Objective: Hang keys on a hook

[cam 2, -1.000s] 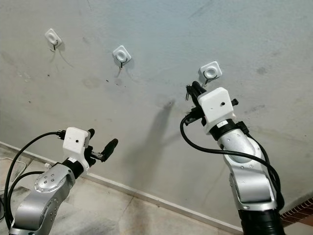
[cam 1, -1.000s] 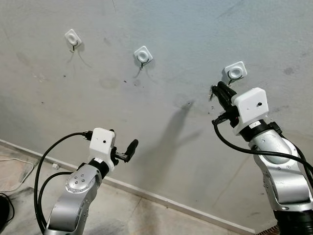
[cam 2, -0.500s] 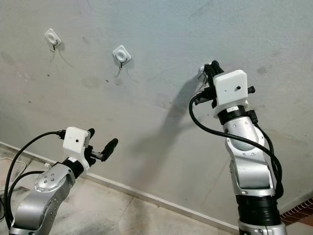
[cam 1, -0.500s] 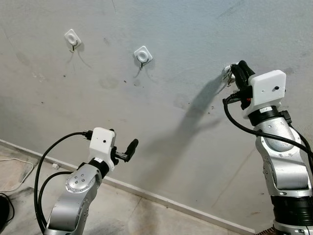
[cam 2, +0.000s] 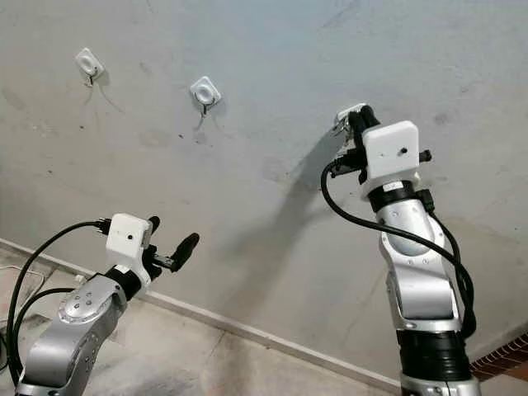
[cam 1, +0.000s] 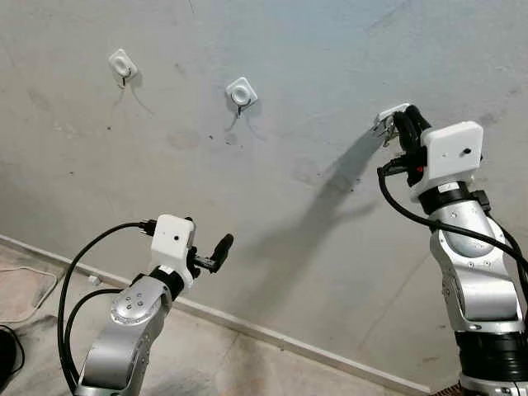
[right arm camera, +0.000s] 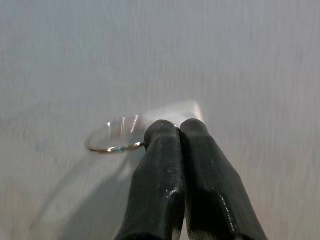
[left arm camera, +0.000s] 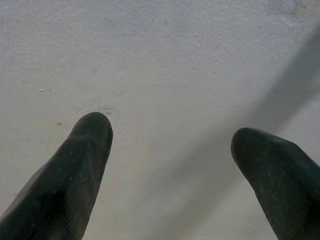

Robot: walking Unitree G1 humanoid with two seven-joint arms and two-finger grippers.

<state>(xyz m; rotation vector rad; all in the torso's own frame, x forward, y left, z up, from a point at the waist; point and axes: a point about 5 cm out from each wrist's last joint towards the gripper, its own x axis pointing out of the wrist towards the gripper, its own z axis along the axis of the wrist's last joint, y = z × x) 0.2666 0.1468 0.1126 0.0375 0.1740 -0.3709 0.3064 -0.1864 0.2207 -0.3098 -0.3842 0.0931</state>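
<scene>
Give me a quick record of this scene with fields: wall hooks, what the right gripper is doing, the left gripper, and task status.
wall: grey plaster wall
hooks: three white square wall hooks; left hook, middle hook, right hook
right gripper: raised at the right hook, fingers shut on thin metal key ring
left gripper: low, open, facing the wall
status: key ring at the right hook; cannot tell whether it is hooked on

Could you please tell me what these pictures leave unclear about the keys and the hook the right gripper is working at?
- Right-hand hook: eye views, mostly covered by the right gripper; its prong is hidden.
- Key ring: right wrist view, motion-blurred; whether it is over the hook cannot be told.
- Keys themselves: too small and hidden behind the fingers.
- Left gripper: open and idle; nothing unclear.
</scene>
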